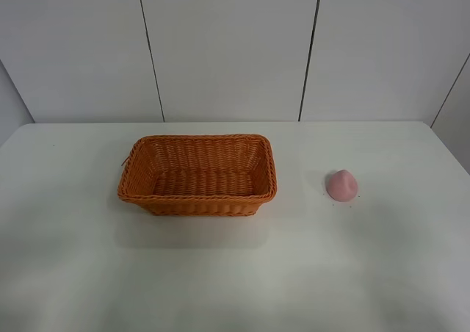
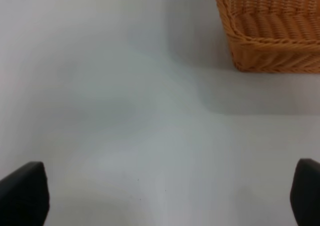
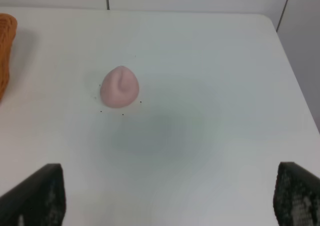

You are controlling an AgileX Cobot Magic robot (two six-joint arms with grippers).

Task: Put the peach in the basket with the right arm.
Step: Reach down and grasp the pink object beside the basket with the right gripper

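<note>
A small pink peach (image 1: 341, 185) lies on the white table to the right of the orange wicker basket (image 1: 197, 174), which holds nothing. Neither arm shows in the exterior high view. In the right wrist view the peach (image 3: 119, 87) lies ahead of my right gripper (image 3: 167, 196), whose two black fingertips (image 3: 35, 196) stand wide apart with nothing between them; a bit of the basket (image 3: 6, 51) shows at the edge. My left gripper (image 2: 167, 196) is open too, over bare table, with a basket corner (image 2: 270, 31) well ahead of it.
The white table (image 1: 235, 273) ends at a panelled white wall behind. Its right edge (image 3: 295, 81) runs not far beyond the peach. Tiny dark specks dot the table around the peach.
</note>
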